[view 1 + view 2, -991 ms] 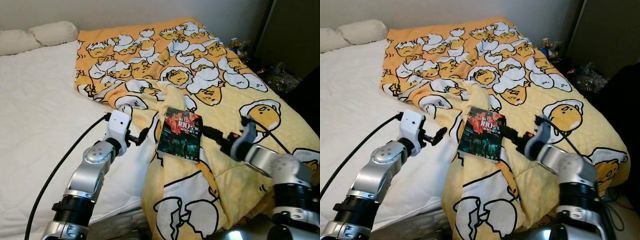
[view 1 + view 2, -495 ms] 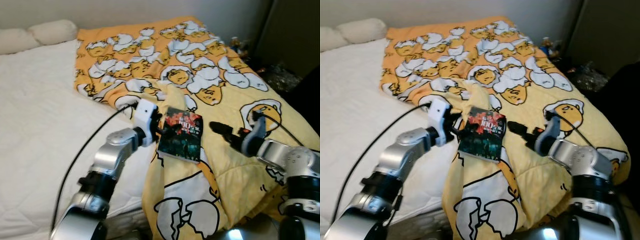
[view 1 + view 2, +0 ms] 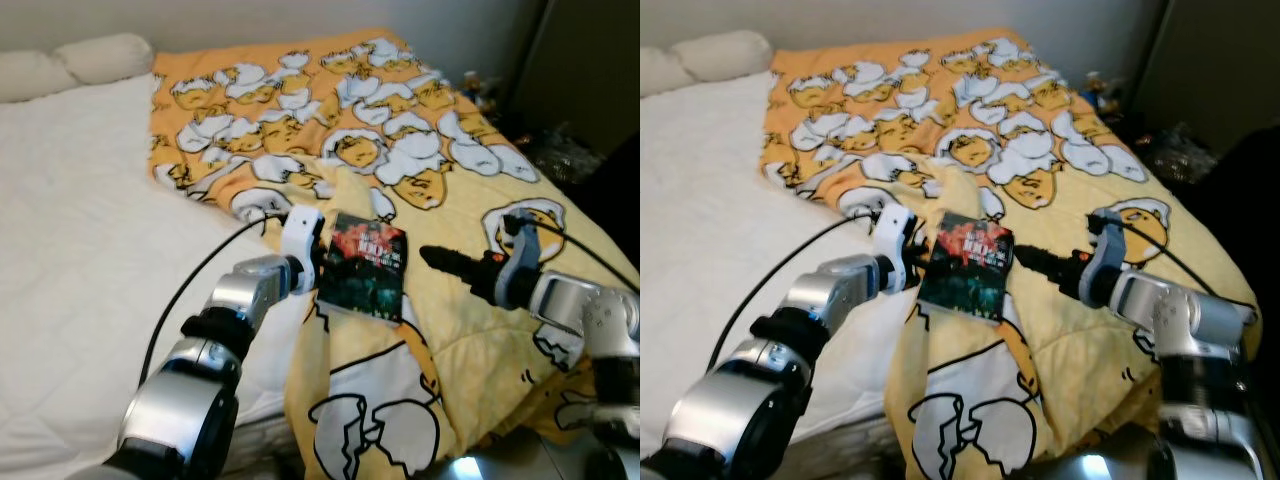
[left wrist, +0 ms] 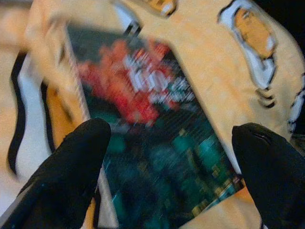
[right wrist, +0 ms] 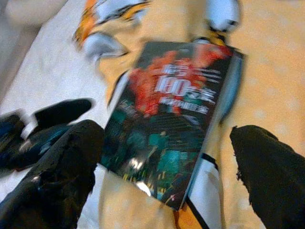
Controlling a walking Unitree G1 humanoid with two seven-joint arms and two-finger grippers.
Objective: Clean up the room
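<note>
Lying flat on the blanket (image 3: 450,330), book (image 3: 363,267) runs lengthwise away from the robot.

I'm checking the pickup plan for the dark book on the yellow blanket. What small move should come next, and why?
Probably ease the left gripper forward so its open fingers straddle the edge of the dark book with red cover art. It sits right at the book's left side on the yellow egg-print blanket, while the open right gripper hangs short of the other side.
</note>
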